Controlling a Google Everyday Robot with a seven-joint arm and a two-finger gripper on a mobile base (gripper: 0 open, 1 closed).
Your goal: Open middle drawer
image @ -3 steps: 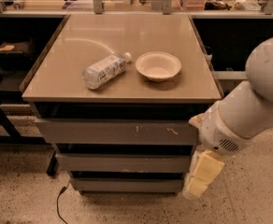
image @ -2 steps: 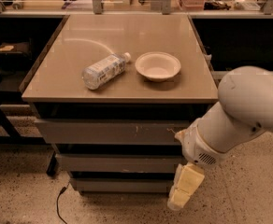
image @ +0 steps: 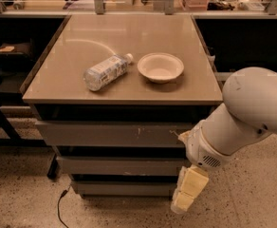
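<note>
1. Cabinet [image: 129, 37]: grey top and three stacked fronts, all flush and shut.
2. Arm [image: 252, 113]: white, enters from 3 o'clock and hangs in front of the cabinet's right edge.
3. Middle drawer [image: 119, 166]: plain front between the scratched top drawer [image: 110, 134] and the bottom drawer [image: 124, 188]. Its long axis runs 9 to 3 o'clock. Not yet opened.
4. Gripper [image: 188, 194]: points down toward 6 o'clock, just off the right end of the middle drawer and slightly below its front. I cannot tell how wide it stands, and it appears to carry nothing.
5. Key relation: the middle drawer lies at about 10 o'clock from the gripper. My judgement is that the tool must rise and go in at the front's right end before any pull.
6. Bottle [image: 105, 72] lies on its side on the top, with the bowl [image: 160, 67] just beside it at 3 o'clock.
7. Change: against one second ago the gripper sits further toward 8 o'clock. Since 0.7 s ago it is barely lower. The drawers are unchanged.
</note>
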